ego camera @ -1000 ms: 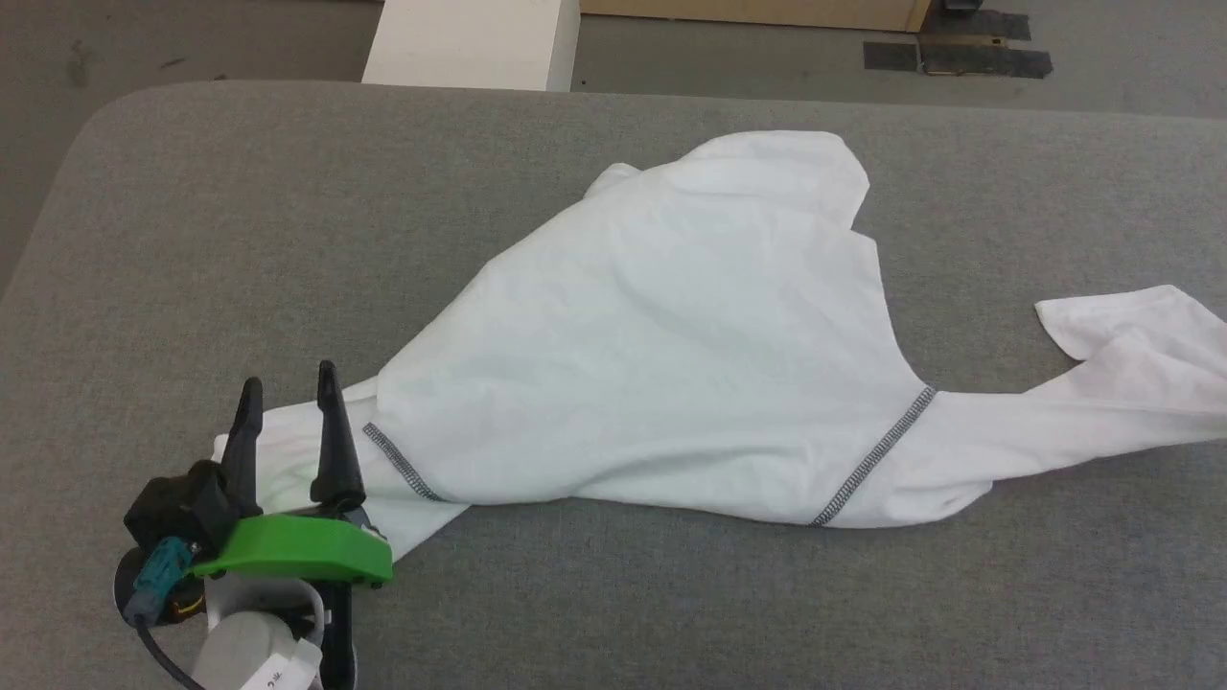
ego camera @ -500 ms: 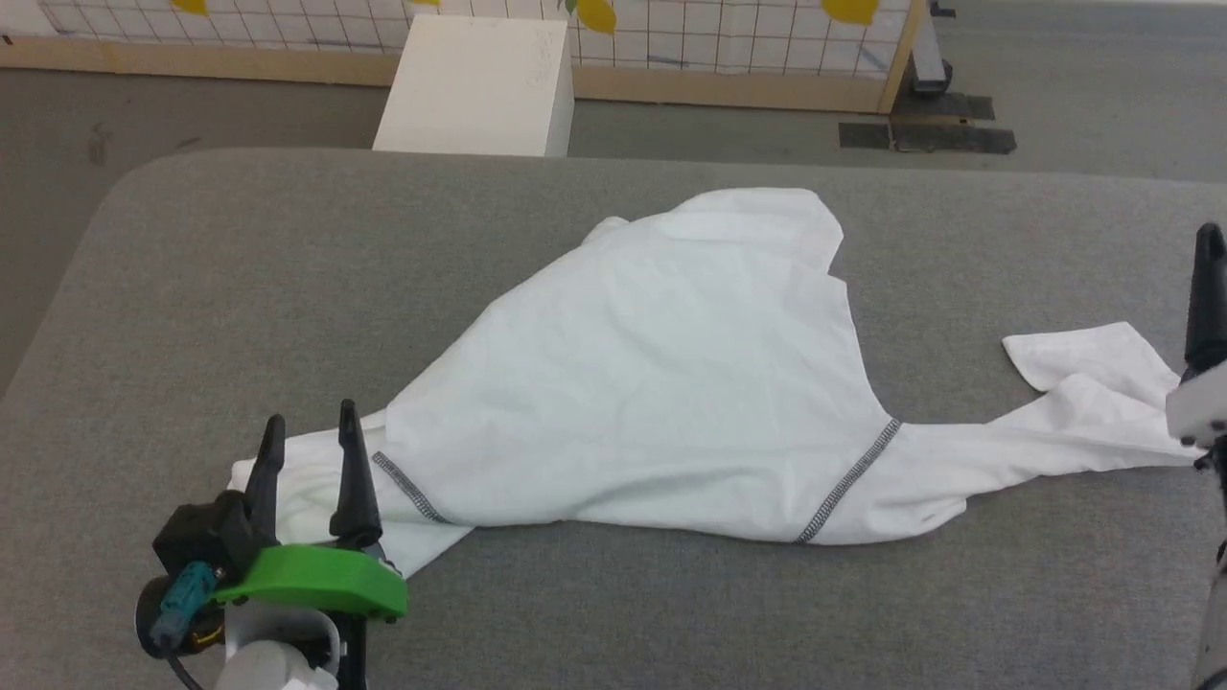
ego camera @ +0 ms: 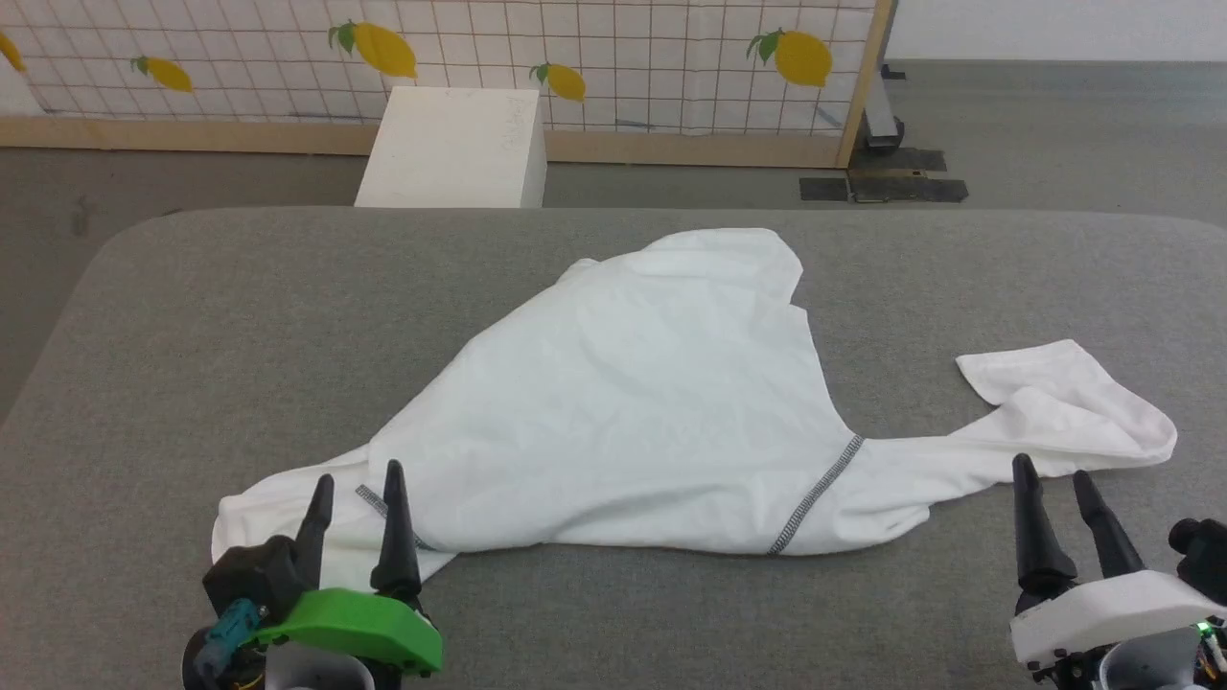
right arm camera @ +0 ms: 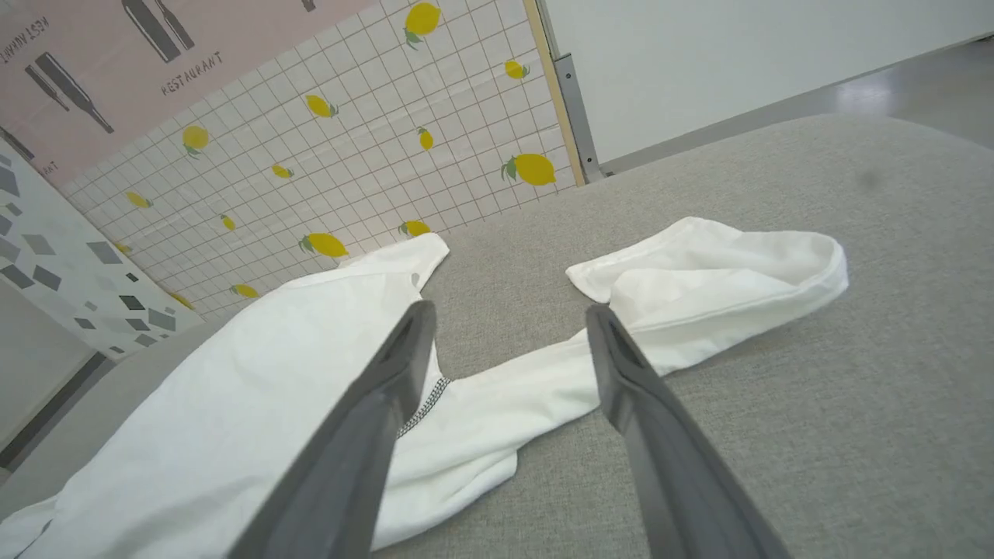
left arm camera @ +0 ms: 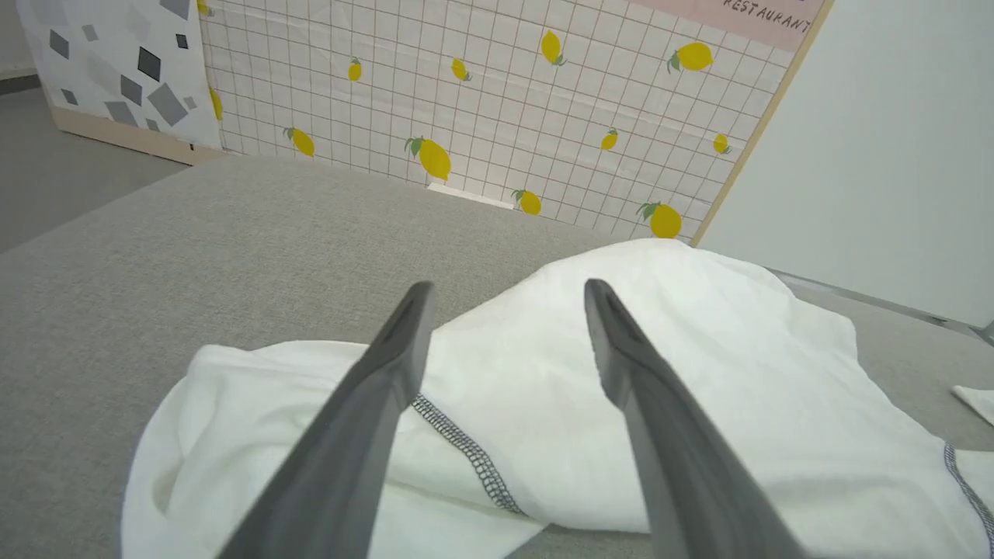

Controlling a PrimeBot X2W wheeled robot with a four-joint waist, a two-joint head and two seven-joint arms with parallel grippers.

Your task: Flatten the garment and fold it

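Across the middle of the grey cloth-covered tabletop [ego camera: 192, 316] we've got the large white thin-fabric sleeved shirt [ego camera: 652, 402], lying loose and rumpled, not yet flat. Its body tapers up toward 12 o'clock. One long sleeve [ego camera: 1064, 412] trails out to 3 o'clock with the cuff doubled back on itself, and the other sleeve [ego camera: 268, 508] is bunched down at 8 o'clock. We can pick out a dark grey zigzag seam [ego camera: 815, 494] where each sleeve meets the body.

Down at 7 o'clock, the left hand [ego camera: 358, 473] has its two dark fingers spread wide above that bunched sleeve, with nothing between them. They do not touch the cloth. Over at 5 o'clock, the right hand [ego camera: 1052, 468] is spread wide too and empty, its tips just at the near edge of the long sleeve.

Beyond the tabletop at 11 o'clock, a plain white box [ego camera: 451, 144] stands on the floor before a lemon-printed grid panel [ego camera: 671, 57].
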